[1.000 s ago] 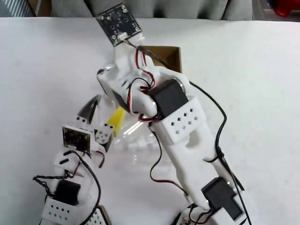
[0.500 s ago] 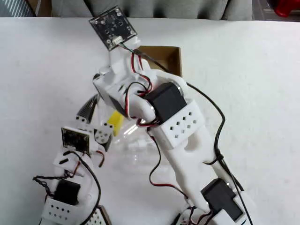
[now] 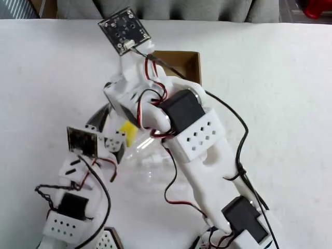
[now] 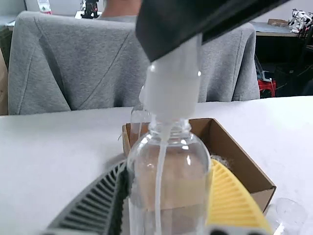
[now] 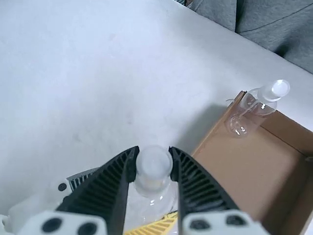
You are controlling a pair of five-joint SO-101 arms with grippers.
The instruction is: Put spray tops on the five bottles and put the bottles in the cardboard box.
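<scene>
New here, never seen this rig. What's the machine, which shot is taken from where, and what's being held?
A left arm and a right arm, both small robots, sit side by side at a white table. The high view comes from a fixed camera looking down. The other two come from a camera on each arm's wrist, so each looks along its own pincer. The left pincer, with one grey finger and one yellow, is shut on a clear bottle and holds it upright. The right pincer, black, is shut on a white spray top at that bottle's neck. Beyond them lies an open cardboard box. A second bottle, with its top on, is at the box's far corner, seemingly inside.
</scene>
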